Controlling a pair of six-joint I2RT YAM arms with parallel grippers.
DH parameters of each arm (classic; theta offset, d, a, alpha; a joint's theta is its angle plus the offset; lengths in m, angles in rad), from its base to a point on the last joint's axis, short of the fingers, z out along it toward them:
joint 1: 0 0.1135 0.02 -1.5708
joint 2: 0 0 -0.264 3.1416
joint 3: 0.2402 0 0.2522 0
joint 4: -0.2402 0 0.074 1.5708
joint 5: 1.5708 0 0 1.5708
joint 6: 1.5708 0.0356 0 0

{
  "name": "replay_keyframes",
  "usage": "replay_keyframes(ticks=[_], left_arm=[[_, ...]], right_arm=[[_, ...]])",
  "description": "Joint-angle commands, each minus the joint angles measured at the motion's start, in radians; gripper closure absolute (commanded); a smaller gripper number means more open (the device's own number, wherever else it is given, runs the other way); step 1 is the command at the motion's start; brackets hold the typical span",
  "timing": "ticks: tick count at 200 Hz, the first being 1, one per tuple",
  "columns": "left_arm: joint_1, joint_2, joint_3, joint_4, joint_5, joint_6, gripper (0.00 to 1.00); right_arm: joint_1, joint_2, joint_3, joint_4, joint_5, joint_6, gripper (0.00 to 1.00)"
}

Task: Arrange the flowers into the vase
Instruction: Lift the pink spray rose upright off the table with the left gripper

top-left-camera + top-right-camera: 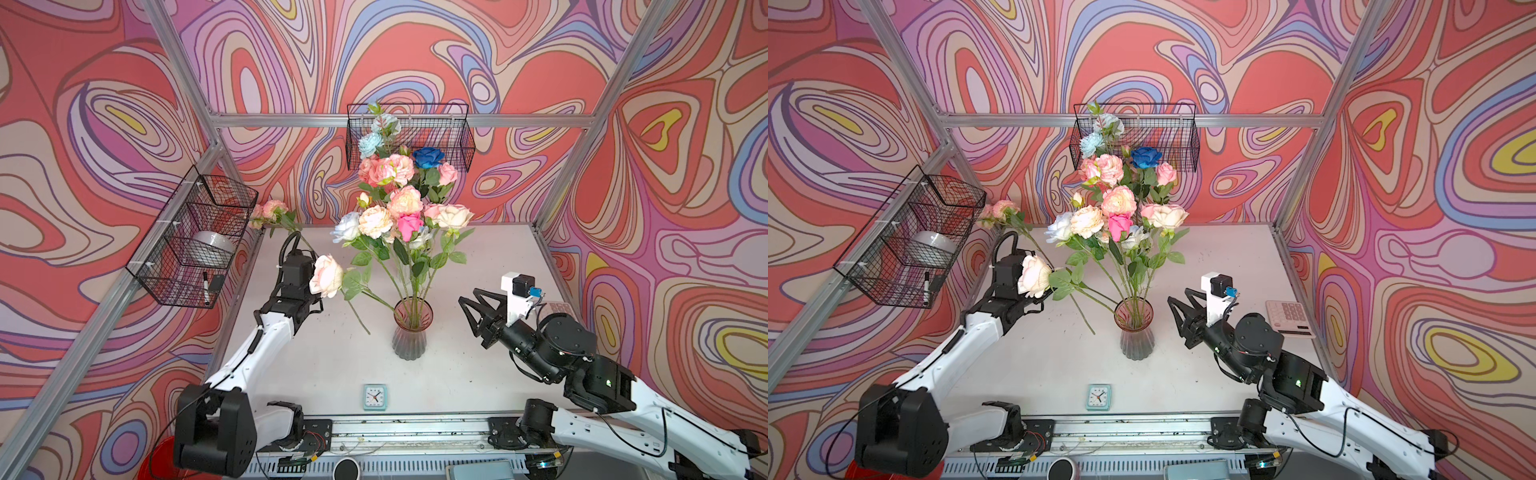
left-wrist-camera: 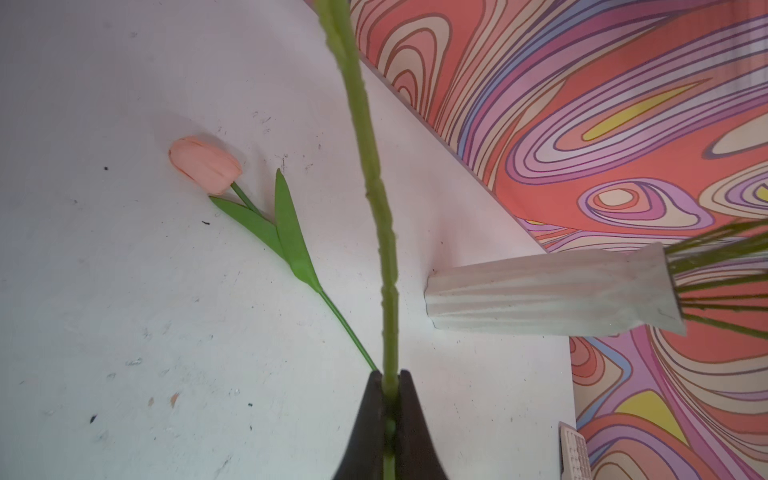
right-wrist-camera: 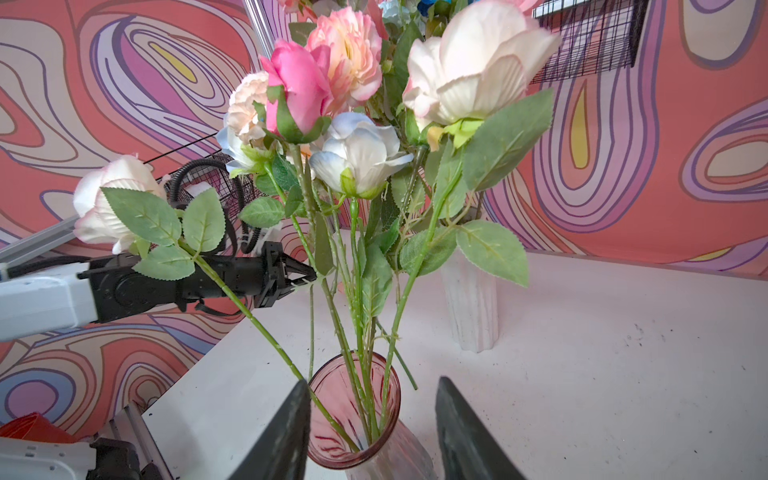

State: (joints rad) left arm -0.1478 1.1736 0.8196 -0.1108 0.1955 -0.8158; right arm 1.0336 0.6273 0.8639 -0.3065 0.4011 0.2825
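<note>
Swirl-patterned walls (image 1: 415,50) enclose a white counter (image 1: 478,374) with a small clock (image 1: 375,397). The left pincer (image 2: 390,395), raised left of the pink vase (image 1: 411,328), is clamped on a green stem (image 2: 374,187). The right pincer (image 1: 466,316) hovers just right of the vase, fingers apart and empty. A bunch of flowers (image 1: 405,216) stands in the vase.

**Tabletop layout.**
Ribbed pink glass vase (image 1: 409,332) holding artificial roses (image 1: 409,226) at centre of white table (image 1: 457,386); small teal square clock (image 1: 375,397) nearer; white calculator (image 1: 1289,318) right; black wire basket (image 1: 174,291) left.
</note>
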Motion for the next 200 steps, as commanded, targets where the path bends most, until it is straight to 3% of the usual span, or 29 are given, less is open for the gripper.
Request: replay_keyframes(ticks=[1,68,136,169,200], left_arm=[[-0.014,-0.123,0.003,-0.141,-0.022,0.048,1.00],[-0.045,-0.463,0.166,-0.574,-0.013,0.191,1.00],[-0.045,-0.587,0.473,-0.846,-0.033,0.326,1.00],[-0.049,-0.598,0.587,-0.841,0.062,0.384,1.00],[-0.048,-0.596,0.616,-0.721,0.271,0.406,1.00]], right_arm=[[-0.003,-0.011,0.005,0.012,0.005,0.006,0.50],[-0.003,0.020,0.034,0.032,-0.011,-0.003,0.50],[-0.002,0.079,0.088,0.046,-0.041,-0.003,0.50],[-0.002,0.119,0.134,0.055,-0.094,-0.008,0.49],[-0.003,0.208,0.235,0.053,-0.244,-0.026,0.42]])
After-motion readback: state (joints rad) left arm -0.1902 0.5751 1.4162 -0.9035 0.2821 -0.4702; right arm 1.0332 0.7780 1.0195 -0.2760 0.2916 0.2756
